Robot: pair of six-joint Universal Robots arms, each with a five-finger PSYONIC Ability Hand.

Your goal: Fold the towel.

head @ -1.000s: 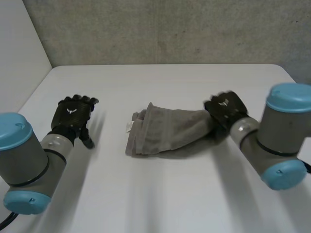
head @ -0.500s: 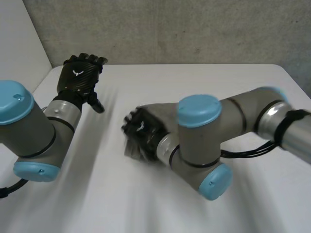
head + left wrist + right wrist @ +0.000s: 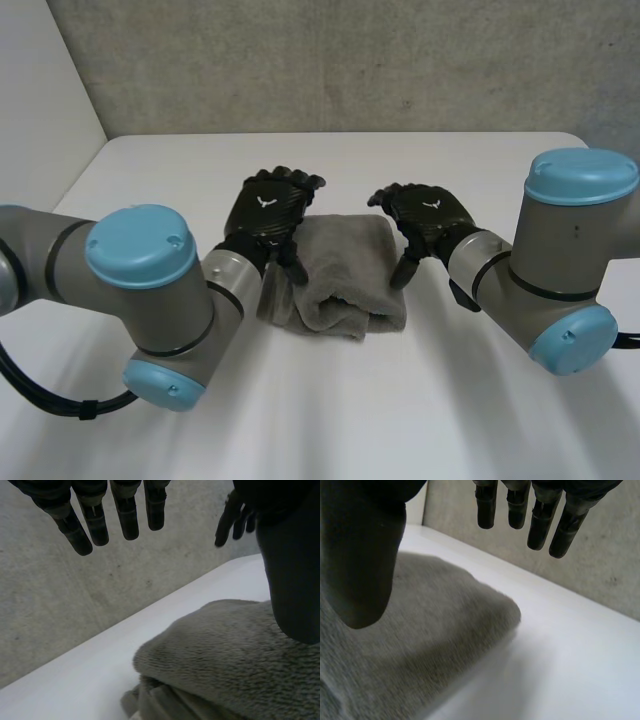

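Observation:
The grey towel lies in the middle of the white table as a thick folded bundle, with its layered edges on the left side. My left hand hovers over the towel's left edge, fingers straight and holding nothing. My right hand is at the towel's right edge, also open and empty. In the left wrist view the towel lies under the palm, below the straight fingers. In the right wrist view the towel sits under the thumb, apart from the fingers.
A grey concrete wall runs behind the table's far edge. A pale wall panel stands at the left. Bare table surface surrounds the towel on all sides.
The right arm swept across to the towel's left and came back to its right edge with its hand open. The towel now lies doubled and shorter. The left hand moved in to its left edge.

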